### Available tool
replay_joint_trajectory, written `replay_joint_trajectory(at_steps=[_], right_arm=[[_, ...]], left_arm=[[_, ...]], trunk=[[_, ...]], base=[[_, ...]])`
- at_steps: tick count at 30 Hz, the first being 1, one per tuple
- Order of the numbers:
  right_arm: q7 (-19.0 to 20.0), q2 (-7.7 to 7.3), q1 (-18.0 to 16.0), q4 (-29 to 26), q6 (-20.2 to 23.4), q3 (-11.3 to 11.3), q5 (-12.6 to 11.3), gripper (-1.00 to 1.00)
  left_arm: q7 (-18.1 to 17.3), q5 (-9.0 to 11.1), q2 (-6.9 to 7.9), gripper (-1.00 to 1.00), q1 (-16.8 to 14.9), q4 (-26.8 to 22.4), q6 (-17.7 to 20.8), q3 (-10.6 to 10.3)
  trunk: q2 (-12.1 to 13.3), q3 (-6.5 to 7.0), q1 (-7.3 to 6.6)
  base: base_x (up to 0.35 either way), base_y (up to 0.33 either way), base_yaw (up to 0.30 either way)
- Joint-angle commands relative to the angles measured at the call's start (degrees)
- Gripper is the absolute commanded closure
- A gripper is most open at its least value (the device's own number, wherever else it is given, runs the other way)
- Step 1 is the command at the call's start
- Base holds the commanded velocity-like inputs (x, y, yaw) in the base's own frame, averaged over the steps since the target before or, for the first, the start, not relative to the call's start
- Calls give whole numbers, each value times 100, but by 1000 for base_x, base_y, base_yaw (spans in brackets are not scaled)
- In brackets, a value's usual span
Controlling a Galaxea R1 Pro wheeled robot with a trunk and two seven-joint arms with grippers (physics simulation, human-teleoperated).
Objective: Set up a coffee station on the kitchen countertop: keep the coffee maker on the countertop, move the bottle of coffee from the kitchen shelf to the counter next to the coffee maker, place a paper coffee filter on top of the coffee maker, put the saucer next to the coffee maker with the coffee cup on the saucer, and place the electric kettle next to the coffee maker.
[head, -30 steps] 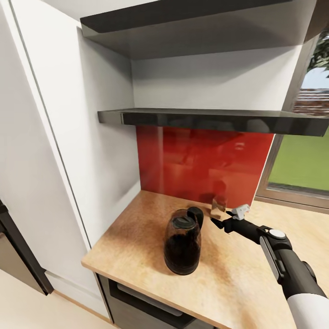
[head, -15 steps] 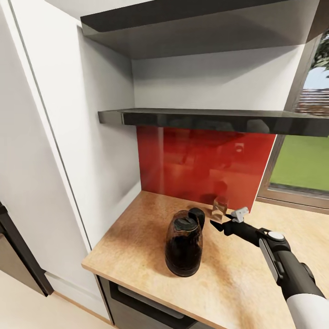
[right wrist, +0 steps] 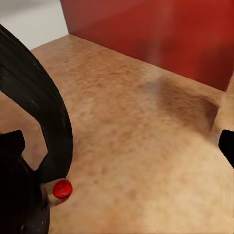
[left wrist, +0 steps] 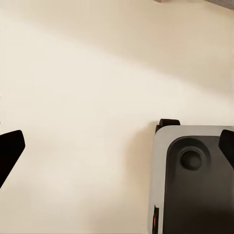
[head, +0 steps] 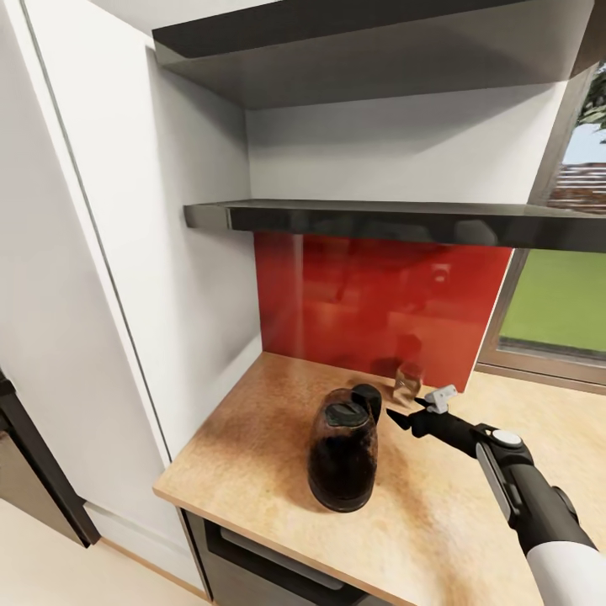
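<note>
wood-look countertop (head: 252,438), glossy red backsplash (head: 379,303), dark shelves (head: 404,220) on white walls, window (head: 560,295) showing grass.

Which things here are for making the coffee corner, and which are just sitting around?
For the job:
- electric kettle on the countertop
- small jar by the red wall, maybe the coffee bottle
- right pincer, open near the kettle's handle

Just there:
- dark shelf
- window
- white cabinet

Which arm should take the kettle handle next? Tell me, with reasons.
Right. The right pincer is open above the countertop, just beside the electric kettle and its handle. The left pincer faces pale floor.
</note>
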Motion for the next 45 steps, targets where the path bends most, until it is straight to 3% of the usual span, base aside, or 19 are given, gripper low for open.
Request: replay_joint_trajectory(at_steps=[1, 45], right_arm=[[35, 4, -6, 24, -30, -14, 17, -100], [35, 4, -6, 102, -177, -15, 17, -100]], left_arm=[[-23, -57, 0, -100, -6, 5, -20, 51], [-21, -57, 0, -100, -6, 6, -20, 51]], trunk=[[-13, -14, 5], [-13, -14, 5]], base=[[72, 163, 0], [22, 26, 0]])
